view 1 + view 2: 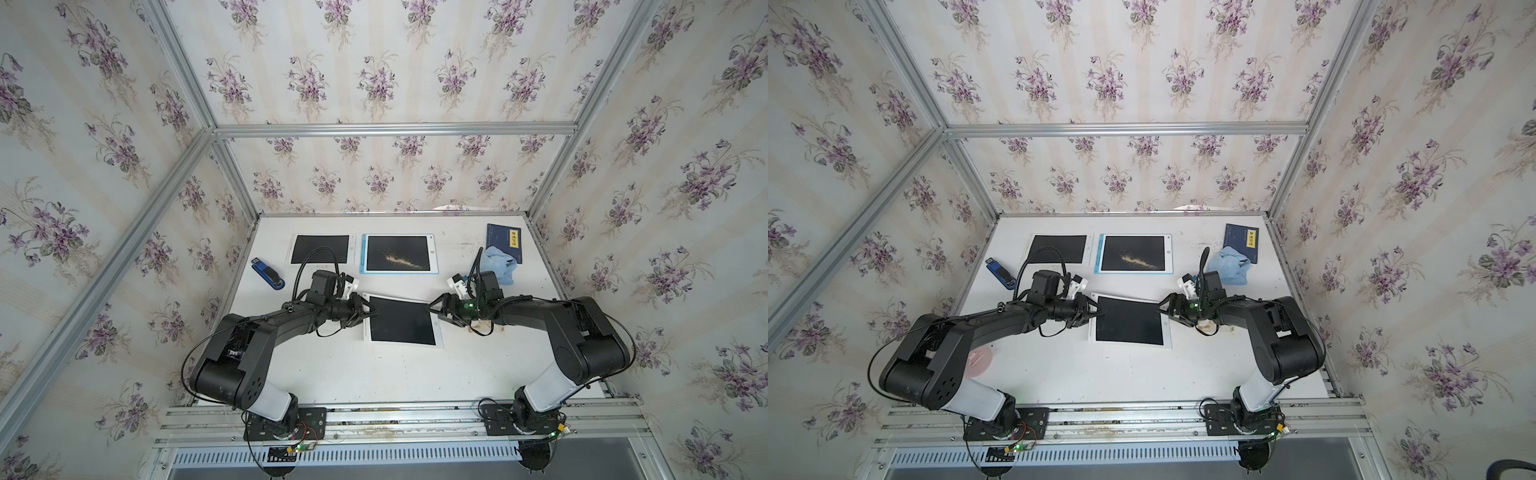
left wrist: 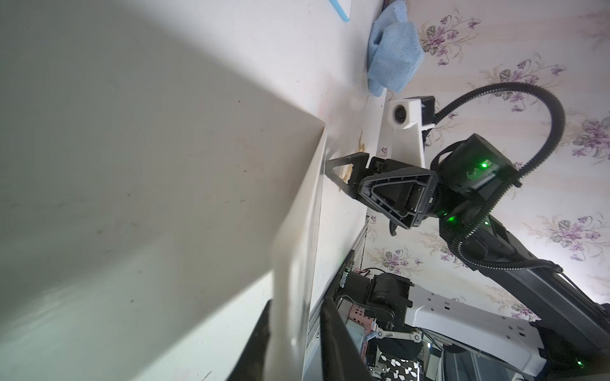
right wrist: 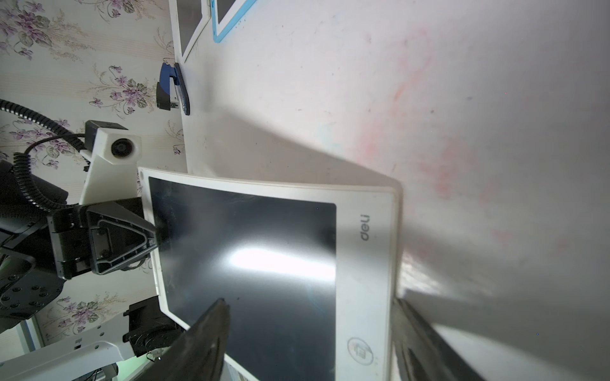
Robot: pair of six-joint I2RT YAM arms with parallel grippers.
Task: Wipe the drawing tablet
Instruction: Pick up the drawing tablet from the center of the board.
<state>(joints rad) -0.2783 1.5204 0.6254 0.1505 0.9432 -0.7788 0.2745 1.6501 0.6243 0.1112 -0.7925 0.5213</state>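
A white-framed drawing tablet (image 1: 401,320) (image 1: 1129,322) with a black screen is at the table's middle, between both arms. It is raised off the table: the left wrist view shows its pale underside (image 2: 165,198), and the right wrist view shows its shadow beneath it. My left gripper (image 1: 374,311) (image 2: 296,306) is shut on its left edge, one finger over the screen. My right gripper (image 1: 430,309) (image 3: 308,301) is open and straddles the right edge, its fingers wide apart. A crumpled blue cloth (image 1: 498,264) (image 2: 392,49) lies at the back right, untouched.
A blue-framed tablet (image 1: 398,253) with sandy crumbs on its screen lies at the back middle, and another white-framed tablet (image 1: 320,248) lies left of it. A blue stapler (image 1: 268,274) is at the left and a dark blue booklet (image 1: 503,241) at the back right. Wallpapered walls enclose three sides.
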